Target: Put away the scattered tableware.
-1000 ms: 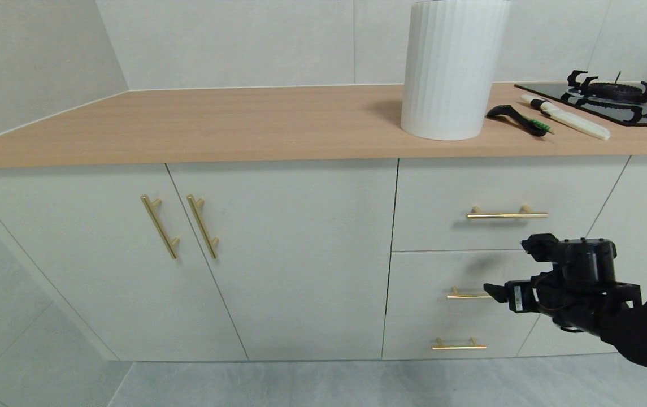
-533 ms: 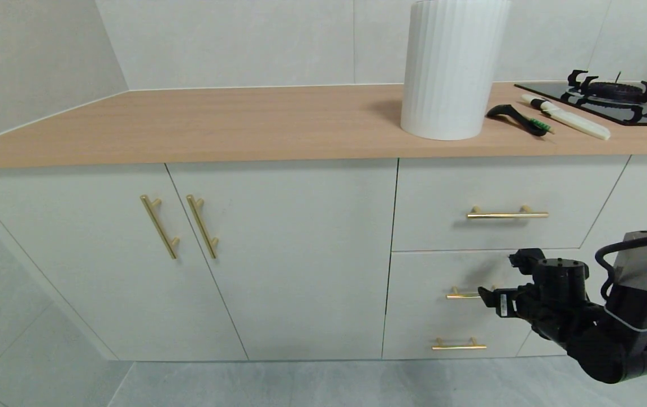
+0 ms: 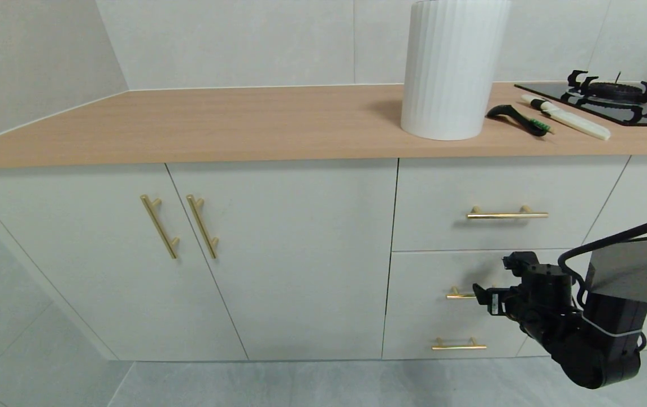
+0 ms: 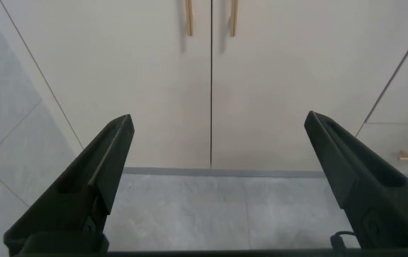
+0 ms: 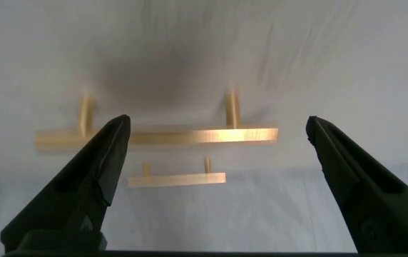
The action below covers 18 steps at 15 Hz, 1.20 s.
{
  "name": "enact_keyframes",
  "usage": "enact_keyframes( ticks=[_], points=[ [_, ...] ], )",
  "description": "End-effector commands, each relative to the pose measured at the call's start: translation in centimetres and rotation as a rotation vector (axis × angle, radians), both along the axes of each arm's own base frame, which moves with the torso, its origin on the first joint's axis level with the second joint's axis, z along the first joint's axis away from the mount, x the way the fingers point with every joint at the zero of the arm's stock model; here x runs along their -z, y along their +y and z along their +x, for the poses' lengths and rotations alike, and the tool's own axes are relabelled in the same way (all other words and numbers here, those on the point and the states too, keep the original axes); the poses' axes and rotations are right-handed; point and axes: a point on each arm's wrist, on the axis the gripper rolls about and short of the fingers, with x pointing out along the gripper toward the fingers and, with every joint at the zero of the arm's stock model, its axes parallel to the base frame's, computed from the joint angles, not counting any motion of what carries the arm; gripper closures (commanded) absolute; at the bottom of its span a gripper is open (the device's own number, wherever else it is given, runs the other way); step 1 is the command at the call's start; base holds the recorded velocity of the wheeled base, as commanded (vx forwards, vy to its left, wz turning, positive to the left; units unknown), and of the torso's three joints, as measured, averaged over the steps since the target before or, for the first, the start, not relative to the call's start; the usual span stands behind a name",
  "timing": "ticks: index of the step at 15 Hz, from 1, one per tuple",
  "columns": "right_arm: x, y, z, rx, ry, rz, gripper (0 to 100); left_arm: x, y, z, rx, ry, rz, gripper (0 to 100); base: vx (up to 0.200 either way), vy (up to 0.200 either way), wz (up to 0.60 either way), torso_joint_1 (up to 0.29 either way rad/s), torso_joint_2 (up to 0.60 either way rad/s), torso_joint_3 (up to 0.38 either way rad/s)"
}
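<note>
On the wooden counter (image 3: 216,121) at the right lie a black-handled utensil (image 3: 518,118) with a green tip and a white knife (image 3: 567,117), beside a tall white ribbed container (image 3: 448,68). My right gripper (image 3: 494,277) is open, low in front of the drawer stack, with its fingertips right at the middle drawer's gold handle (image 3: 460,294). In the right wrist view that handle (image 5: 157,135) lies between the spread fingers of the right gripper (image 5: 217,123), close ahead. My left gripper (image 4: 217,121) is open with nothing in it and faces the double cabinet doors (image 4: 211,78) near the floor.
A gas hob (image 3: 617,95) sits at the counter's far right. The drawer stack has a top handle (image 3: 507,214) and a bottom handle (image 3: 459,345). Two vertical gold handles (image 3: 179,226) mark the double doors. Grey tiled floor (image 3: 300,384) runs below the cabinets.
My right arm has moved left and slightly down, bringing its open gripper up to the middle drawer's handle. The things on the counter have not moved.
</note>
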Motion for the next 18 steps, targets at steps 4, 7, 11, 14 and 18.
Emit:
enact_keyframes(
  ticks=[4, 7, 11, 14, 18],
  points=[
    [1.4, 0.0, 0.0, 0.003, 0.030, -0.011, 0, 0.0, 0.0, 0.0, -0.001, 0.001, -0.001, 0, 0.000, 0.000, 0.00, 0.000, 0.00, 0.000],
    [1.8, 0.1, 0.2, 0.004, 0.031, -0.013, 0, 0.0, 0.0, 0.0, -0.001, 0.001, -0.001, 0, 0.000, 0.000, 0.00, 0.000, 0.00, 0.000],
    [1.8, 0.1, 0.3, 0.004, 0.030, -0.013, 0, 0.0, 0.0, 0.0, -0.001, 0.001, -0.001, 0, 0.000, 0.000, 0.00, 0.000, 0.00, 0.000],
    [1.8, 0.1, 0.2, 0.003, 0.033, -0.015, 0, 0.0, 0.0, 0.0, -0.001, 0.001, -0.001, 0, 0.000, 0.000, 0.00, 0.000, 0.00, 0.000],
    [2.0, 0.0, -0.2, 0.000, 0.056, -0.019, 0, 0.0, 0.0, 0.0, -0.001, 0.001, -0.001, 0, 0.000, 0.000, 0.00, 0.000, 0.00, 0.000]
  ],
)
